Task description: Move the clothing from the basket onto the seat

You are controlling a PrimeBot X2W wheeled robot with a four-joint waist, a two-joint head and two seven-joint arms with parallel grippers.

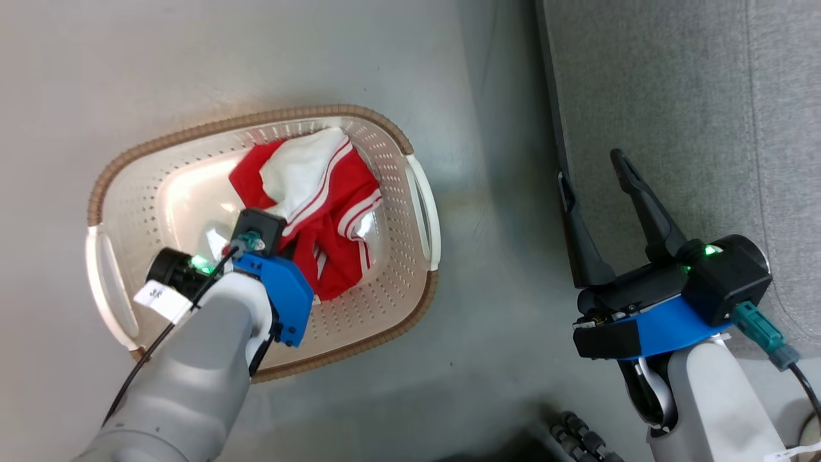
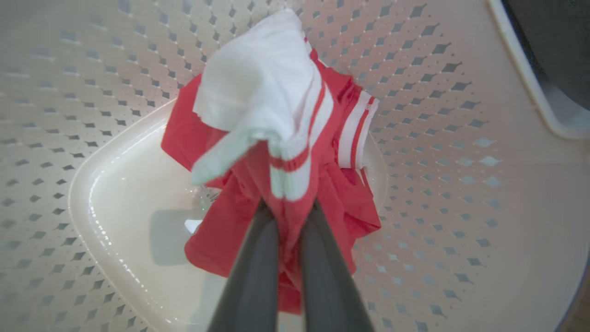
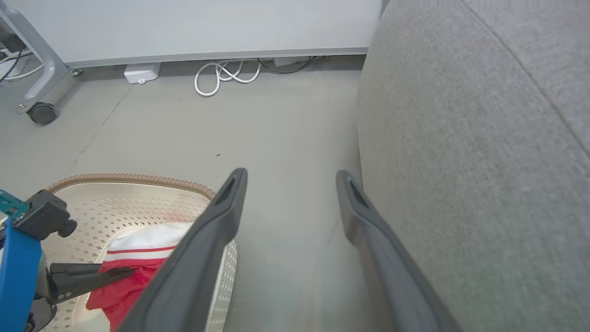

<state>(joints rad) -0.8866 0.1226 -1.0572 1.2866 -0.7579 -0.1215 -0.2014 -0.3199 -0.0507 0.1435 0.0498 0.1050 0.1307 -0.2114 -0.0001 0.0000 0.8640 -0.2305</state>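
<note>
I've got L gripper (image 2: 289,208) pinched shut on a red fold of the garment (image 2: 276,106), mid basket (image 1: 256,119); R gripper (image 1: 590,165) open, empty. Cloth looks soft, light and floppy, so I reckon it'll drape and may drag on the rim.

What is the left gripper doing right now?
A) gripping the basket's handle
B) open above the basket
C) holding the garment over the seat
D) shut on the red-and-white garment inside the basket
D: the left wrist view shows the left gripper pinched shut on the red-and-white garment, down inside the basket.
</note>
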